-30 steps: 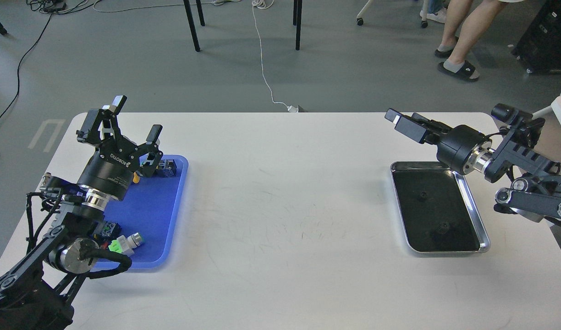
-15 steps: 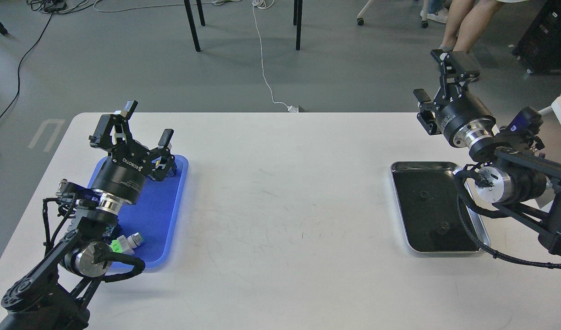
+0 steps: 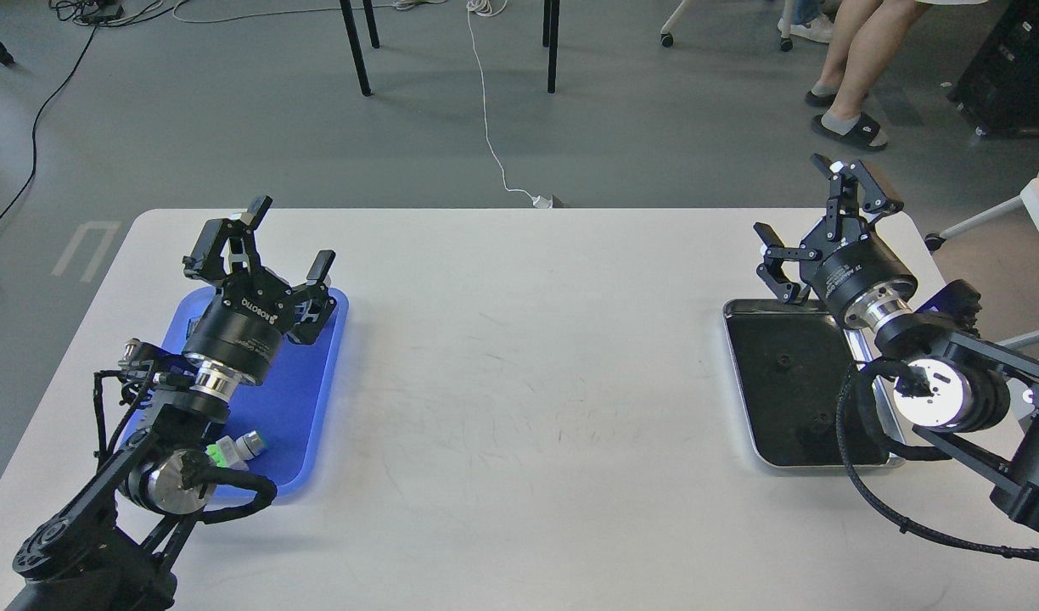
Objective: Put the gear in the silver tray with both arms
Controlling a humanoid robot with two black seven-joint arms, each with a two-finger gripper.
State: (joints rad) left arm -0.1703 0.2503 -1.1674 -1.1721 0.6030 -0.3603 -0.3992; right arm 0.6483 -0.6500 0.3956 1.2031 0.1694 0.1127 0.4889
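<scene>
The silver tray (image 3: 744, 386) lies on the right side of the white table, its dark mirror-like floor bare. My right gripper (image 3: 817, 212) is open and empty, raised above the middle of the tray's far edge. My left gripper (image 3: 269, 246) is open and empty, raised above the far end of the blue plastic tray (image 3: 303, 399). No gear can be told apart; my left arm hides most of the blue tray's contents.
A small white and green part (image 3: 235, 448) lies near the blue tray's near end. The white table (image 3: 519, 356) stretches between the two trays. A person's legs (image 3: 850, 68), chair legs and cables are on the floor beyond the table.
My right arm has swung from lying across the tray's far edge to pointing upward, then moved toward the middle of the tray's far edge. My left gripper has shifted right and slightly down over the blue tray.
</scene>
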